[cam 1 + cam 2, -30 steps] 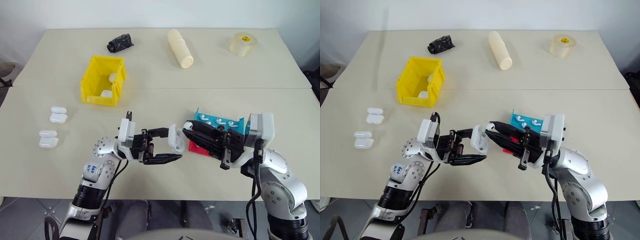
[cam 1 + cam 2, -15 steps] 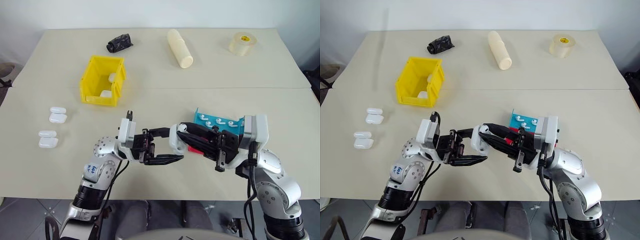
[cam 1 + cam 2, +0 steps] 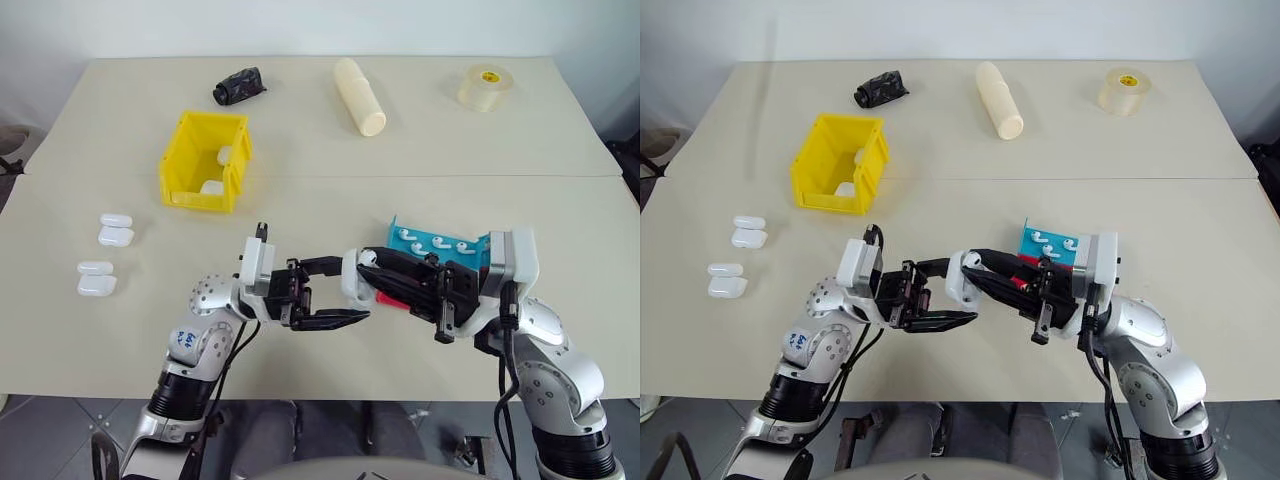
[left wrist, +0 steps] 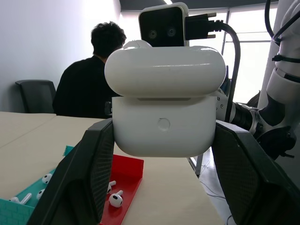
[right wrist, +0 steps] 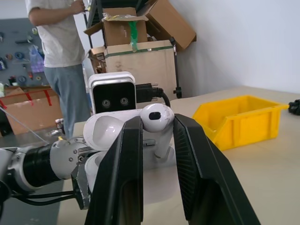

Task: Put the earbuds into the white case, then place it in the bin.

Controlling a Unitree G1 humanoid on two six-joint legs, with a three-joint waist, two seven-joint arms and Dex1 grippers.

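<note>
Near the front edge of the table, the left gripper (image 3: pixel 330 291) is clamped on the white case (image 4: pixel 164 108) and holds it in the air with the lid up. That steadies the open case so the other arm can load it. The right gripper (image 5: pixel 157 136) meets it from the other side, its fingers closed to a narrow gap on one of the earbuds (image 5: pixel 158 123) — bud end up, just at the mouth of the case. By my reading the insertion is in hand and not yet finished.

The left wrist view shows the case from its hinged back, so the cavity is hidden; the right wrist view looks into the raised lid and shows the pinched earbud, which the head views hardly resolve.

Just behind the right arm sit a teal tray (image 3: pixel 440 243) with more earbuds and a red tray (image 4: pixel 125 180). Spare cases (image 3: pixel 105 255) lie by the left edge. Further back, left of centre, stands the bin (image 3: pixel 205 160) — already holding white cases.
</note>
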